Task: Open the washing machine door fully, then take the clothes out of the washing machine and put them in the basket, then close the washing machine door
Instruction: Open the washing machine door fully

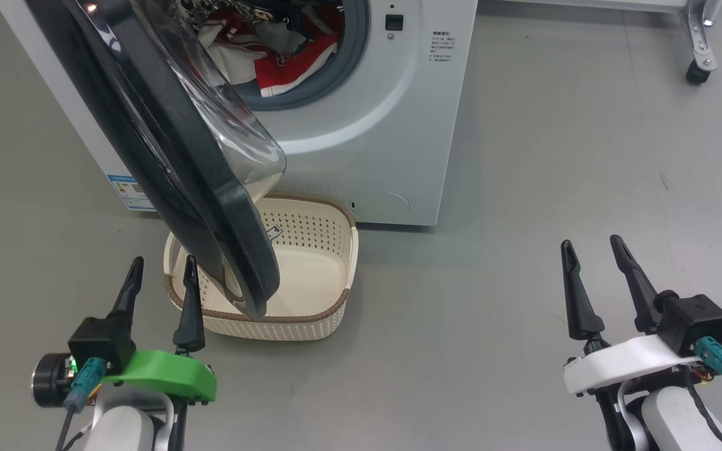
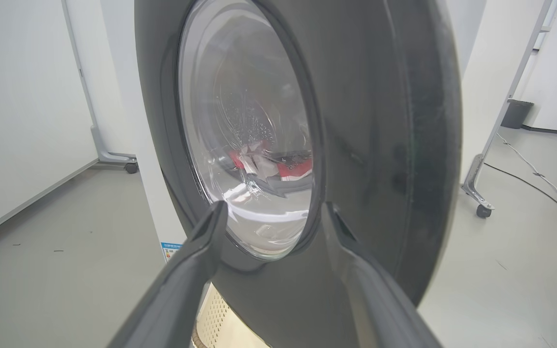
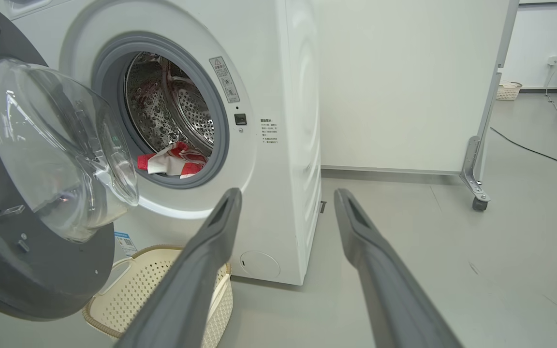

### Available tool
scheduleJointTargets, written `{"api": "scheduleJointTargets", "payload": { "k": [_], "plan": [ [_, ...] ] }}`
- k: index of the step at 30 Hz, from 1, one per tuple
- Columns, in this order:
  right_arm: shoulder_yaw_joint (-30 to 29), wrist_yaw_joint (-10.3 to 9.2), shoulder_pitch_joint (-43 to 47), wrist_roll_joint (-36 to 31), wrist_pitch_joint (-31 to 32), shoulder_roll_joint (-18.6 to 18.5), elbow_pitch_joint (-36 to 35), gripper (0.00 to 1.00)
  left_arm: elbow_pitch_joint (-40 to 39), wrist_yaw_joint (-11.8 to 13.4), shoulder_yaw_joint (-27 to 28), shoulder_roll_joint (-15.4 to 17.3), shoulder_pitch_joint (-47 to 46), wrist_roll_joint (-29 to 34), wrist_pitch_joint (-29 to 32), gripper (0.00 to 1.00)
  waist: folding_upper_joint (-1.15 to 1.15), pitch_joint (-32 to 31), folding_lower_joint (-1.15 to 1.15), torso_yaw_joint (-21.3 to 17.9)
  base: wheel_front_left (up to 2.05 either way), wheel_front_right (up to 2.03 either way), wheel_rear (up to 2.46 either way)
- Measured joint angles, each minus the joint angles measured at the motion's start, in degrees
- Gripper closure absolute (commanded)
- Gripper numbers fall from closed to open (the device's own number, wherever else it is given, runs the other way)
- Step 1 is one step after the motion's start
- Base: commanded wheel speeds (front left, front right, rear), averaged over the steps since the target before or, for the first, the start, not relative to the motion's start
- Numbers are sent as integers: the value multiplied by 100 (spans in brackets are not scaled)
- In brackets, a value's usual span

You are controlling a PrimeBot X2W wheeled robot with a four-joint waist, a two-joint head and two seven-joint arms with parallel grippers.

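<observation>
Some clothes (image 1: pixel 289 67) (drum (image 3: pixel 186 104), right wrist view)

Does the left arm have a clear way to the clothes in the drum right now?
Probably not. The half-open washing machine door stands directly ahead of the left claw, between it and the clothes. The right claw looks to have the freer line.

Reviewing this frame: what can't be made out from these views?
Basket: head view, near-left part behind the washing machine door.
Clothes: head view, pile cut by the top edge, partly behind the door.
Printed label on the washing machine: head view, text too small to read.
</observation>
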Motion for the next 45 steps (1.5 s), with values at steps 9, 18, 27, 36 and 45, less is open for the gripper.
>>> {"api": "scheduleJointTargets", "payload": {
  "k": [9,18,27,36,45],
  "plan": [
    [-116,103,84,-97,0,107,-8,0,5,0,31,0,0,0,0,0,0,33,0,-39,0,0,0],
    [-209,244,129,-171,0,182,-2,0,19,0,52,0,0,0,0,0,0,36,0,-54,0,0,0],
    [-237,360,246,-260,0,216,57,0,58,0,56,0,4,0,0,0,0,9,0,-55,0,0,0],
    [-328,454,260,-360,0,290,101,0,85,0,49,0,10,-1,0,0,0,-14,0,-69,0,0,0],
    [-416,556,281,-455,0,322,176,0,153,0,37,0,14,-1,0,0,0,-46,0,-77,0,0,0]
  ]
}}
